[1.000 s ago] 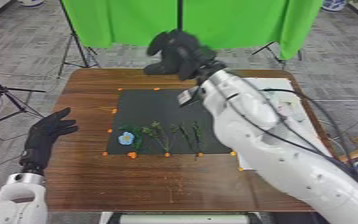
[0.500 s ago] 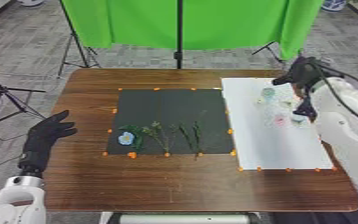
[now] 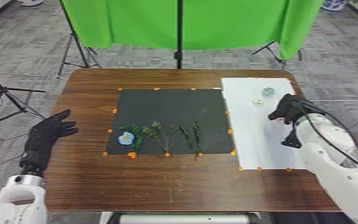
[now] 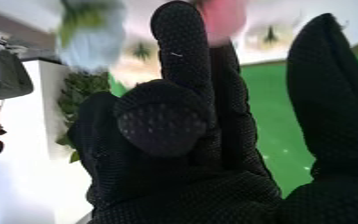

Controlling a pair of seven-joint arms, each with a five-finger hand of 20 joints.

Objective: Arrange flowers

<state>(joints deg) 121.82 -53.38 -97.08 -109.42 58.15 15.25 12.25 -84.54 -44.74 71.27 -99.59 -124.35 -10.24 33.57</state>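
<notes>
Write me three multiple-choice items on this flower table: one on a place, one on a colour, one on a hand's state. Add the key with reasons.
1. Where does the blue flower lie?
A) On the white sheet
B) On the black mat
C) On the floor

2. What colour is the curtain beyond the table?
A) Green
B) Red
C) Yellow

3. How is the left hand?
A) Clenched in a fist
B) Gripping a stem
C) Open and empty

Key:
1 B: the flower lies near the mat's near left corner.
2 A: the curtain hangs bright green beyond the table's far edge.
3 C: its fingers are extended and hold nothing.
</notes>
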